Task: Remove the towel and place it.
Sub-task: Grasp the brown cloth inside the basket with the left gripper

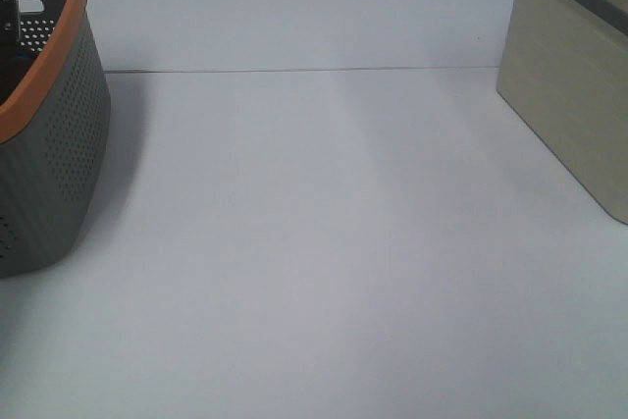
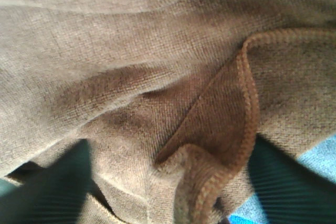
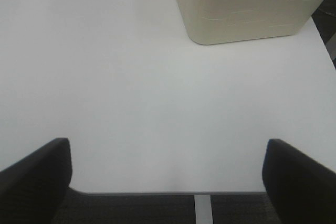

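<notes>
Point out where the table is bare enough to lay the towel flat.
The wide white table between the grey basket on the left and the beige bin on the right is bare, front to back. Crowded only around the left gripper, set among towel folds next to blue cloth.

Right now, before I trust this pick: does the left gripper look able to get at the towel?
Probably yes. The towel fills the left wrist view, a hemmed fold of it lies between the spread fingers of the left gripper, and nothing covers it.
</notes>
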